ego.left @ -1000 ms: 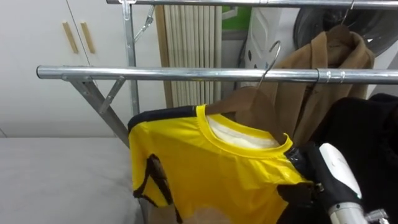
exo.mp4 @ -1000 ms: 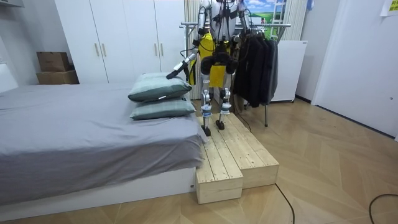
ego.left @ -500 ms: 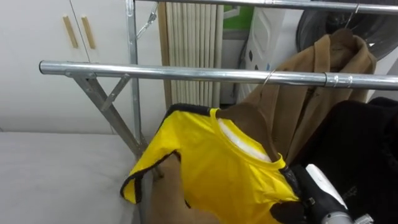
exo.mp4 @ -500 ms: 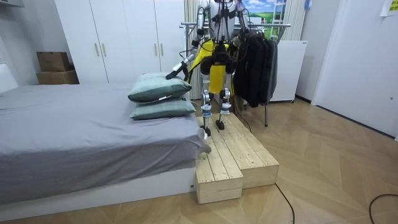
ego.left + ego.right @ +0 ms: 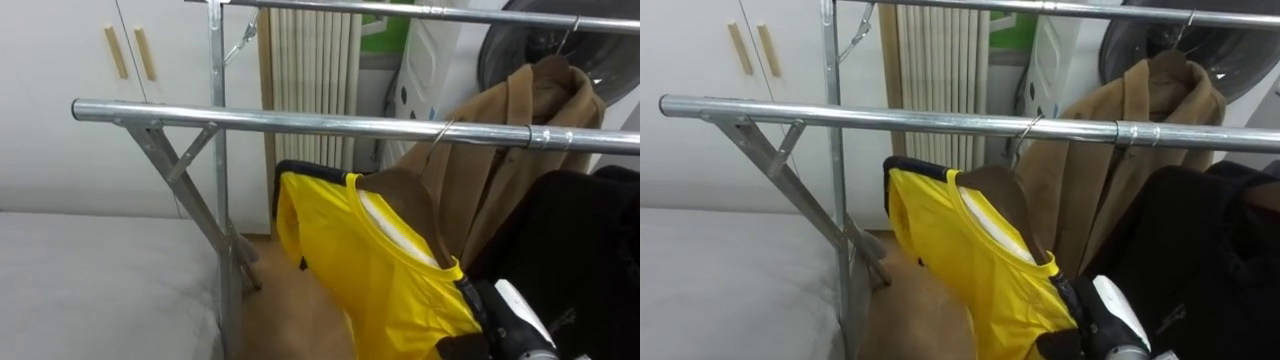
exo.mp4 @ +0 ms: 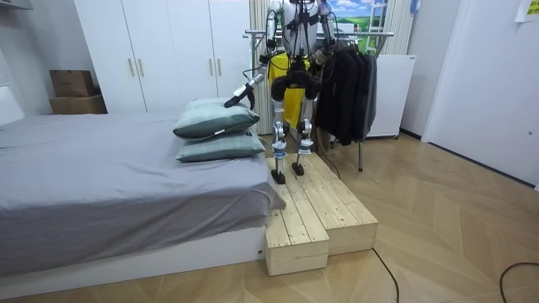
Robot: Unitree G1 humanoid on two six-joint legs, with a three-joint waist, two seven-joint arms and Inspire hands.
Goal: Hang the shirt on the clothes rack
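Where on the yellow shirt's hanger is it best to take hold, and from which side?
Probably at the lower shoulder end of the wooden hanger, through the yellow shirt, coming from the robot's right. The hanger tilts: its hook is up by the rail, and its low end lies nearest the right hand.

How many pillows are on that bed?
2. The upper pillow lies stacked on the lower pillow, at the end of the grey bed nearest the robot. More could lie where the bed runs out of view.
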